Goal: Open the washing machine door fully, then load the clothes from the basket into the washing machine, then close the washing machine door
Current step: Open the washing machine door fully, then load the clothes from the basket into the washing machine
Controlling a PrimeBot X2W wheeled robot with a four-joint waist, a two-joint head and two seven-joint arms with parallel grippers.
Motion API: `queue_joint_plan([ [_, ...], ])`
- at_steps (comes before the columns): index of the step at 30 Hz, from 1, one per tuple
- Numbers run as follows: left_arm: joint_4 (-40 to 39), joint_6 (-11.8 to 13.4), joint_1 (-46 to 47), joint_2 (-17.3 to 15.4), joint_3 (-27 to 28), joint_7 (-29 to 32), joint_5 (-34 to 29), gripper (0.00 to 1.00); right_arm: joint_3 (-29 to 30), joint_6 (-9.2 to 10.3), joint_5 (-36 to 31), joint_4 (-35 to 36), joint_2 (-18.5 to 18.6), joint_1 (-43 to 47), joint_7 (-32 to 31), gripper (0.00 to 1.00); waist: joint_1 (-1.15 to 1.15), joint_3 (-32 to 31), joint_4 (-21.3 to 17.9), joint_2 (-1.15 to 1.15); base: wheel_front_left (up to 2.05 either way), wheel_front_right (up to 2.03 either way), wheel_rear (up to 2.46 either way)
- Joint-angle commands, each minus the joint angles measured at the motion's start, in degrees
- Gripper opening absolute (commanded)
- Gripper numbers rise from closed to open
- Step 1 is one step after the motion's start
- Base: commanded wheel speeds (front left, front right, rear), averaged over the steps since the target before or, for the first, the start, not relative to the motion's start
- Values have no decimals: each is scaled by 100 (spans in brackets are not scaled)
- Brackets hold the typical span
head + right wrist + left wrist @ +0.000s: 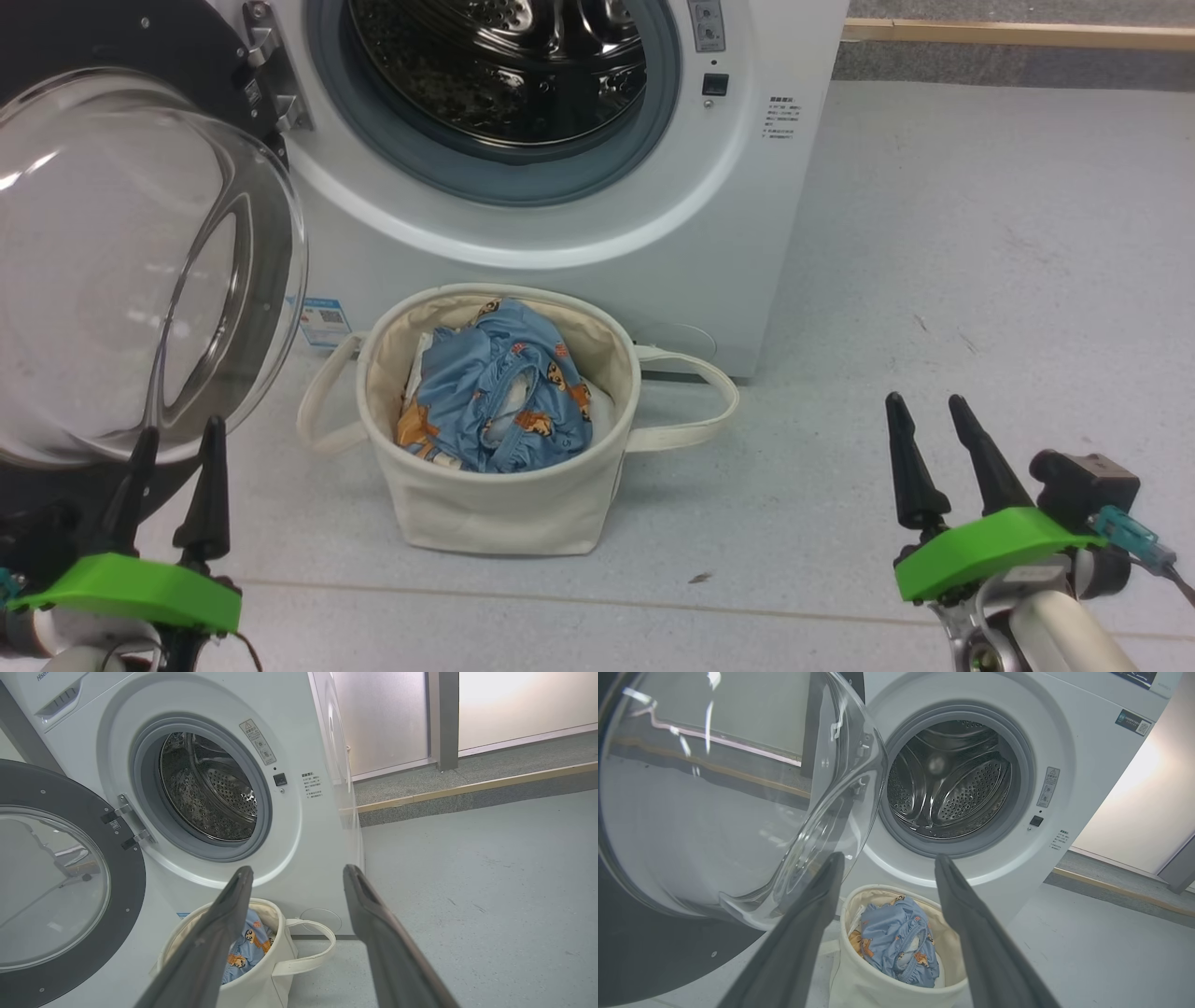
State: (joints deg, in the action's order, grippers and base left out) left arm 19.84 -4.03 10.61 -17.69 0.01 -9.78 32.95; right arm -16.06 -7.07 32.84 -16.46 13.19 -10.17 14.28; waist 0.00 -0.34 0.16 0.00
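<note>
The washing machine door [131, 271] is swung wide open, out to the left of the washing machine [579, 215]. It stands up straight on its hinges [271, 75]. Its glass bowl bulges out toward you.

In the right wrist view you see only part of the door [51, 886], with its black ring around the glass. In the left wrist view you look right past the bowl [714, 812] and deep into the shiny drum [952, 784] with its little holes.

The basket [495, 509] sits on the grey floor [980, 233], just in front of the machine and under its round opening. Its mouth faces up. In the head view its two loop handles [691, 411] stick out left and right, in line with the machine's front. The clothes [504, 387] lie bunched inside the basket, blue with orange animals.

Your left gripper [179, 431] is low on the left, in front of the door's bottom edge. You cannot tell if it touches the glass. Its fingers are spread apart with nothing between them. Your right gripper [926, 401] is low on the right, well apart from the basket, also spread and holding nothing. Both point up toward the machine.
</note>
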Motion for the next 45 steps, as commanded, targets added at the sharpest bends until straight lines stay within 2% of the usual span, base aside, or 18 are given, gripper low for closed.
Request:
queue_joint_plan([
  [1,-159,37,317,-217,188,-65,32,100,-71,-42,-43,160,31,-167,72,100,0,1,5,0,42,-25,-17],
  [29,-162,99,298,-279,101,-84,106,100,-64,-42,-70,129,11,-193,72,100,0,1,52,0,101,-61,-41],
  [45,-153,267,286,-350,144,-92,134,100,-106,-42,-56,134,6,-161,72,100,0,-26,100,0,107,-89,-17],
])
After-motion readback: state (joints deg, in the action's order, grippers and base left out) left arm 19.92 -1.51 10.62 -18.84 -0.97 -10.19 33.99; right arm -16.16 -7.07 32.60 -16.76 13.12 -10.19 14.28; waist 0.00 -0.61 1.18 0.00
